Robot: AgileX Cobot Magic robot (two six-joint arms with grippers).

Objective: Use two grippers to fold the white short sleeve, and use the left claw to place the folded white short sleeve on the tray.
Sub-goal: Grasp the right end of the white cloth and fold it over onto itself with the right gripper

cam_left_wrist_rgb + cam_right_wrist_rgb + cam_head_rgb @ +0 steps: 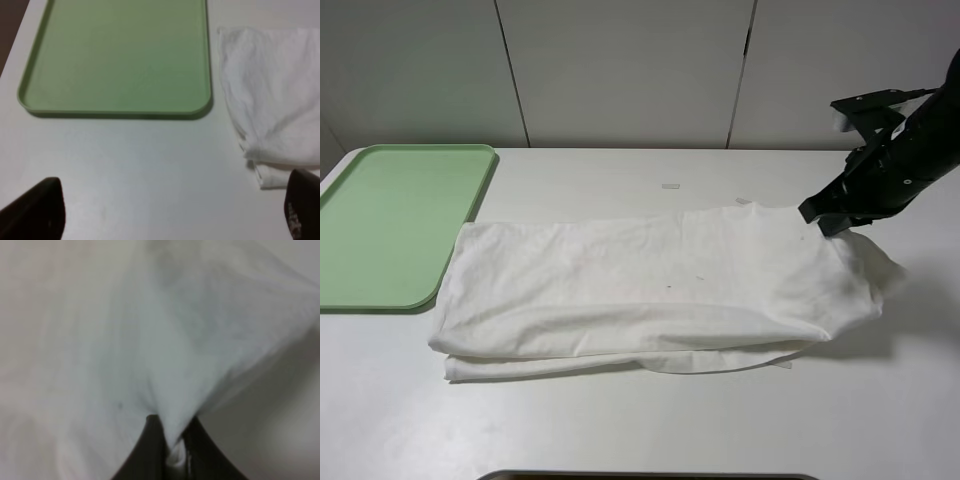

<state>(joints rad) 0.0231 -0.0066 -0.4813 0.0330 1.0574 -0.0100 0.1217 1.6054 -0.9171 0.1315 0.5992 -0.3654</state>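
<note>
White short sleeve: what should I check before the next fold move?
1. Right tool shut on the white short sleeve: ok, fabric is pinched at its right end.
2. Left tool open and holding nothing: ok.
3. Left tool on the shirt's edge: not ok, it hovers over the table beside the corner.
4. Tray free of items: ok.
5. Shirt off the tray: ok, a gap shows.
6. Folded layers flush: not ok, the lower layer sticks out along the near edge.
</note>
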